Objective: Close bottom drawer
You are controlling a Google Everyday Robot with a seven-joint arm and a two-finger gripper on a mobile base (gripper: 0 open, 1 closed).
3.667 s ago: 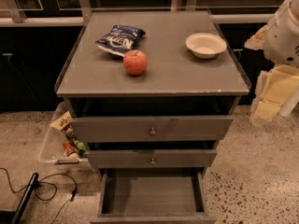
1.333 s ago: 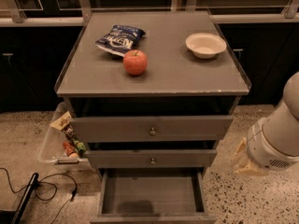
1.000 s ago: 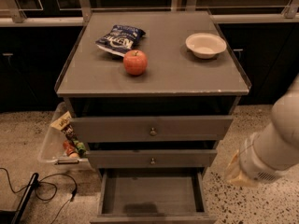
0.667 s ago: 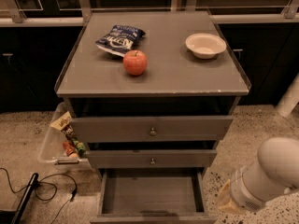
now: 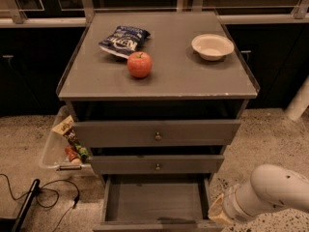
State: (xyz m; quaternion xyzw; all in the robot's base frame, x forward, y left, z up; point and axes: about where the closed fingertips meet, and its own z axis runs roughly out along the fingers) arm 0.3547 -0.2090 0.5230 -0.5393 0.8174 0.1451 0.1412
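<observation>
The bottom drawer is the lowest of three grey drawers. It stands pulled far out, and its plain grey inside shows. Its front board runs along the picture's lower edge, and its knob is out of view. My white arm reaches in from the lower right. My gripper is the tan part at the end of the arm, low beside the drawer's right front corner. It is mostly in view.
On the cabinet top lie a red apple, a blue chip bag and a white bowl. The two upper drawers are nearly shut. A clear bin of snacks and a black cable are on the floor at left.
My arm has swung down from beside the cabinet's right side to floor level. Its end has moved left toward the open drawer's right front corner. The drawer has not moved.
</observation>
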